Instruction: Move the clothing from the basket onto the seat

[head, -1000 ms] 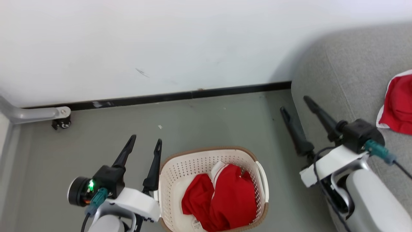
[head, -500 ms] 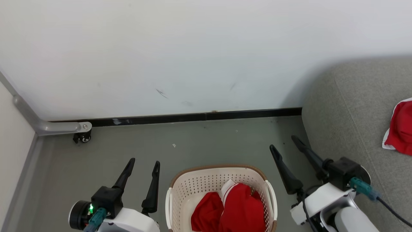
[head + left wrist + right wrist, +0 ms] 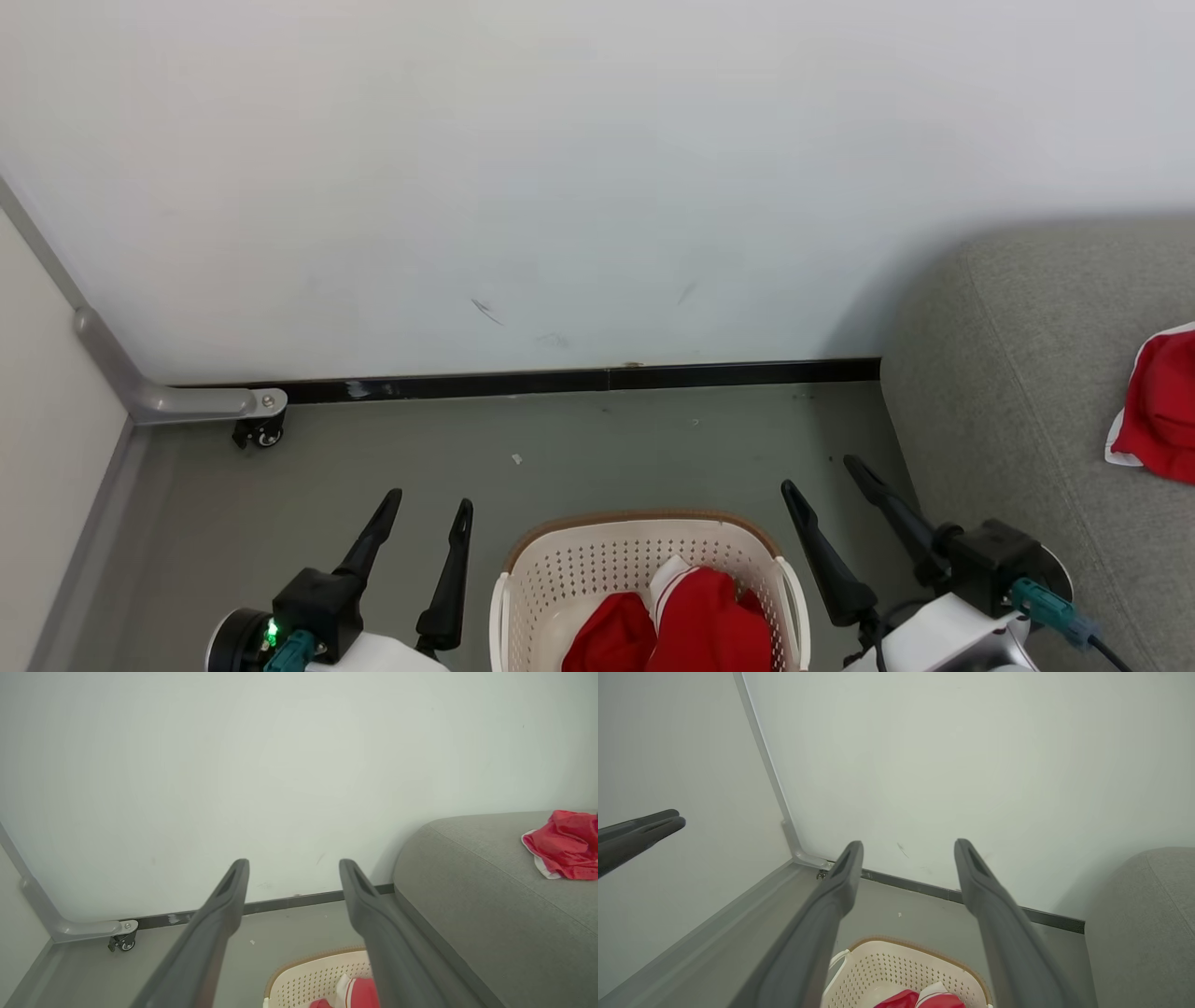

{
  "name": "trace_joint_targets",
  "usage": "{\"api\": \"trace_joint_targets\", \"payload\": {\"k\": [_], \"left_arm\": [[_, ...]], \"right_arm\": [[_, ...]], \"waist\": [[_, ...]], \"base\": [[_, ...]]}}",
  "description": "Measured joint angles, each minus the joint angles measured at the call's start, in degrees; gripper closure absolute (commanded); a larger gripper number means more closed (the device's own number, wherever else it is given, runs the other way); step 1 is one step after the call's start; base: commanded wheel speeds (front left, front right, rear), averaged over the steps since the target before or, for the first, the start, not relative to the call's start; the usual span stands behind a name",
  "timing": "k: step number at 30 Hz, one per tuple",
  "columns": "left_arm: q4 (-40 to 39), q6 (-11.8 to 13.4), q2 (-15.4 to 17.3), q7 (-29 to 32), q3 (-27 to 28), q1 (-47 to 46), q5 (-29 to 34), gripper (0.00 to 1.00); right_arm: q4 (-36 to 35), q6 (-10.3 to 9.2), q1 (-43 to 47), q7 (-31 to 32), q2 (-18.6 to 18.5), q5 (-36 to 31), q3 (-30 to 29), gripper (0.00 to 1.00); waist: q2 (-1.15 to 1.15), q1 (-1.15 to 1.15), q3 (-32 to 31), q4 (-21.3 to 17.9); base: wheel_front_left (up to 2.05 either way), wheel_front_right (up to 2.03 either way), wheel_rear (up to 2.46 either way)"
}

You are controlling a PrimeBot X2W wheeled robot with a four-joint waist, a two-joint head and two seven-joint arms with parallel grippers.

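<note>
The upper half of the head view is taken up by a pale wall [image 3: 560,168], closed off below by a dark skirting strip [image 3: 560,381]. The right side is occupied by the grey seat [image 3: 1018,373]. A grey-green floor [image 3: 607,448] is spread across the lower half.

At the bottom centre the basket [image 3: 579,569] is set on the floor near the seat's corner, its lower part cut off by the frame edge. The left gripper [image 3: 428,504] is seen at the lower left, beside the basket, with its jaws spread and nothing held between them. The right gripper [image 3: 820,474] is placed at the lower right, between basket and seat in the picture, its jaws likewise parted and empty.

Red clothing [image 3: 700,625] is heaped inside the basket, a white striped cuff turned upward; how many pieces are piled there cannot be told, as the heap is cropped. One red garment [image 3: 1158,411] with white trim is laid on the seat at the far right edge. A small caster [image 3: 261,434] is fixed under a grey metal bar [image 3: 187,403] at the middle left.
</note>
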Motion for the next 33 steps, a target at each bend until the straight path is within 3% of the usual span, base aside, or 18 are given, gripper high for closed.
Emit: {"api": "trace_joint_targets", "payload": {"k": [33], "left_arm": [[-0.8, 0.8, 2.1, 0.0, 2.6, 1.1, -0.5, 0.00]], "right_arm": [[-4.6, 0.00, 3.6, 0.0, 1.2, -1.6, -2.8, 0.00]], "waist": [[0.00, 0.00, 0.7, -0.4]], "base": [[0.00, 0.00, 0.00]]}}
